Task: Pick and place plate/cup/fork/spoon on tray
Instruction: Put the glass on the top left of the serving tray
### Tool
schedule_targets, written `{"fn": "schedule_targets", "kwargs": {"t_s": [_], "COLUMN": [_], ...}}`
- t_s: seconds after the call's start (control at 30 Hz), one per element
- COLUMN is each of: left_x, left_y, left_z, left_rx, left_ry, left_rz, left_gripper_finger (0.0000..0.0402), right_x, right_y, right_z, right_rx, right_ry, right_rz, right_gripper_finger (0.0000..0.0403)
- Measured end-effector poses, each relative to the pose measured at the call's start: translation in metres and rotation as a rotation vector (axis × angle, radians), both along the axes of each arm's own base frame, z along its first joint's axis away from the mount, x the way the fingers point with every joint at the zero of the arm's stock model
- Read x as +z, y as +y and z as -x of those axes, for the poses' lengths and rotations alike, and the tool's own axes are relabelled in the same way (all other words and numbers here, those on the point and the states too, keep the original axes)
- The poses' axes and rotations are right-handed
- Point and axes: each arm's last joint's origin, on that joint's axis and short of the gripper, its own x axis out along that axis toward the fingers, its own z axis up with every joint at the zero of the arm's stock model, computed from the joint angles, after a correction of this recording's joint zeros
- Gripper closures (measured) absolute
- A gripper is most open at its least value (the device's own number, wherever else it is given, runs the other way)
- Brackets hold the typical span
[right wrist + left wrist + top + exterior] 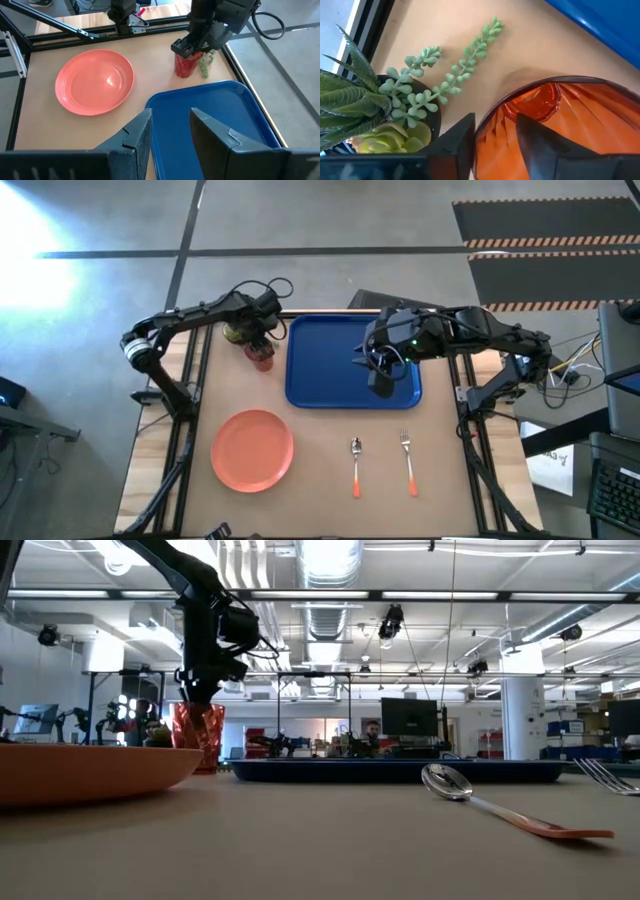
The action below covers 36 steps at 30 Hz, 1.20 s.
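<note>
The dark-red cup [263,362] stands upright on the table just left of the blue tray [300,360], next to a small potted plant [238,332]. My left gripper [262,345] is over the cup, pointing down and open. In the left wrist view one finger is inside the cup [570,115] and one outside. My right gripper [382,385] hovers open and empty over the tray's right half. The salmon plate [252,450] lies flat at the near left. The spoon [356,465] and fork [408,460] lie side by side, nearer than the tray. My left gripper comes at the cup from above, one finger [535,145] inside it and the other [455,145] outside. The cup's rim [482,125] on the plant side runs between them, close against the outer finger. I cannot tell whether the fingers touch the wall.
The plant's trailing stems [465,65] lie on the table close beside the cup. The arm frames' rails run along the table's left and right edges. There is bare table between the plate and the spoon.
</note>
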Motion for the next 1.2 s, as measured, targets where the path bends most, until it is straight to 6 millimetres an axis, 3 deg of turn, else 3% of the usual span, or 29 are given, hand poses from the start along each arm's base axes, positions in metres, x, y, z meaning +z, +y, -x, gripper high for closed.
{"fn": "schedule_targets", "kwargs": {"t_s": [0.17, 0.23, 0.5, 0.67, 1.0, 1.2], "left_x": [0.001, 0.004, 0.012, 0.028, 0.095, 0.095], "left_y": [0.0, -0.002, -0.008, -0.008, 0.007, 0.023], "left_z": [0.001, 0.001, 0.002, 0.003, -0.022, -0.043], "left_rx": [-0.009, -0.013, -0.069, -0.068, -0.091, -0.097], "left_ry": [-0.002, -0.012, -0.022, -0.065, -0.339, -0.352], "left_rz": [-0.003, 0.003, -0.029, -0.07, -0.212, -0.2], "left_gripper_finger": [0.0372, 0.039, 0.04, 0.0401, 0.0401, 0.0401], "right_x": [0.0, 0.0, 0.0, 0.0, 0.0, 0.0], "right_y": [0.0, 0.0, 0.0, 0.0, 0.0, 0.0], "right_z": [0.0, 0.0, 0.0, 0.0, 0.0, 0.0], "right_rx": [0.0, 0.0, -0.001, -0.001, -0.001, -0.015], "right_ry": [0.0, 0.0, 0.001, 0.002, 0.001, -0.002], "right_rz": [0.001, 0.001, 0.002, 0.001, 0.001, -0.017], "right_gripper_finger": [0.0281, 0.0283, 0.0285, 0.0288, 0.0298, 0.0296]}}
